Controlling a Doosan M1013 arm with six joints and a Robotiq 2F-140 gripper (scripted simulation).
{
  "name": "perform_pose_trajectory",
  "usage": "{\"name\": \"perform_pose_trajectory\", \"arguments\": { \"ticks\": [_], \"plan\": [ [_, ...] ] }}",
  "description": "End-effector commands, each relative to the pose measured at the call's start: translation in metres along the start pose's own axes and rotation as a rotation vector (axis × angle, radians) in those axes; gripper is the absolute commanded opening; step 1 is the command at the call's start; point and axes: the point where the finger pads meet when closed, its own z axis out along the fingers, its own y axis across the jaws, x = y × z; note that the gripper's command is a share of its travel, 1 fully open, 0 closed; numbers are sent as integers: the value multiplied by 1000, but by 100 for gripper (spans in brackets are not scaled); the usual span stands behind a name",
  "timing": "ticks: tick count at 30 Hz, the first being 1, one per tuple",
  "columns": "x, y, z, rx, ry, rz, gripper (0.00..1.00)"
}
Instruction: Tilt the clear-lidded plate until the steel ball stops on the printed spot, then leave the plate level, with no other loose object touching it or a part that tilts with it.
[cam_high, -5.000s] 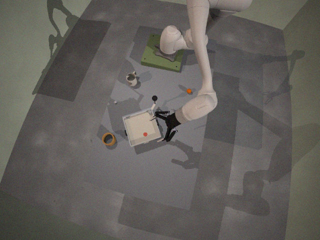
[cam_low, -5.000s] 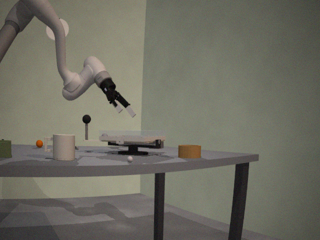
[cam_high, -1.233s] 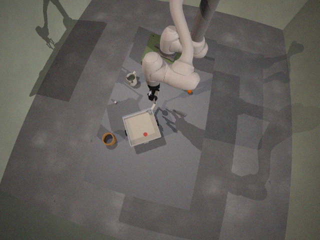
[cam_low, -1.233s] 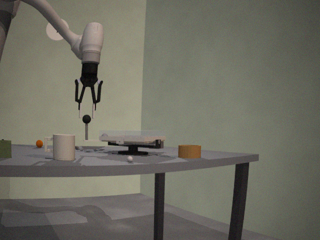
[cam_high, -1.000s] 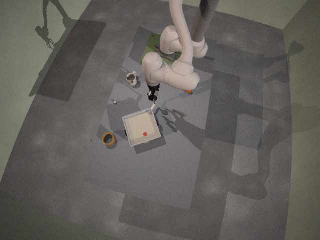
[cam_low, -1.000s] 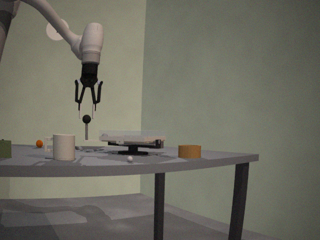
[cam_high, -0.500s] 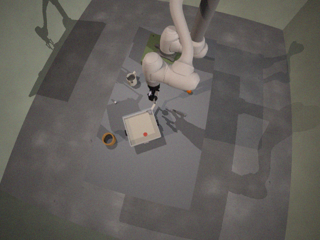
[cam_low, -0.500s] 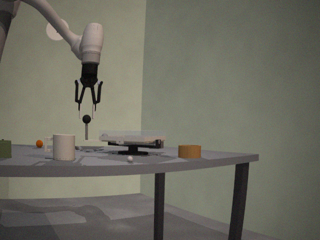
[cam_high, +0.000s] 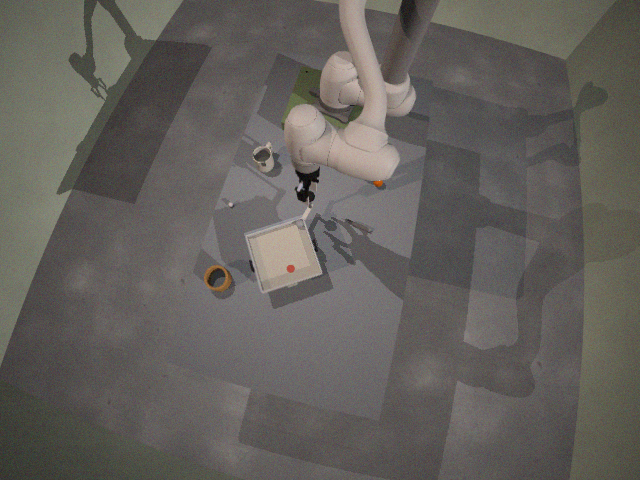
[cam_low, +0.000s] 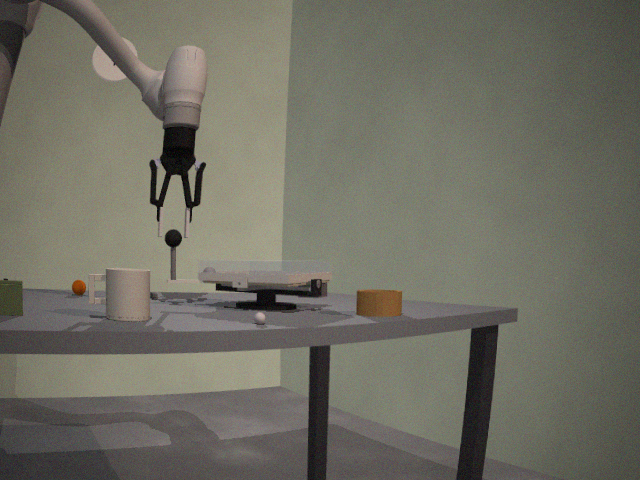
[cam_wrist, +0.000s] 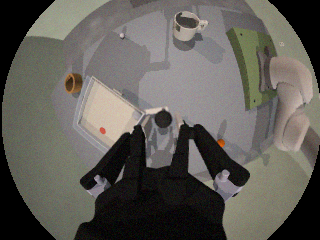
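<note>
My exterior view shows the end effector (cam_low: 172, 228), part-open and holding nothing, just above the lever knob (cam_low: 173, 237); top view hides that gap.

Pale green walls (cam_low: 413, 155) are seen on all sides, and two of them meet in a corner behind the table. The floor (cam_low: 232, 439) is grey, with darker and lighter patches — long shadows are thrown across it. A grey table (cam_low: 439, 312) with a straight front edge is carried by dark legs (cam_low: 318, 413). No window is shown.
</note>
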Motion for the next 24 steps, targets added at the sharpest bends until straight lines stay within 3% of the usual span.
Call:
{"name": "perform_pose_trajectory", "arguments": {
  "ticks": [1,24],
  "plan": [
    [0,0,0,0,0,0,36],
    [0,0,2,0,0,0,36]
  ]
}}
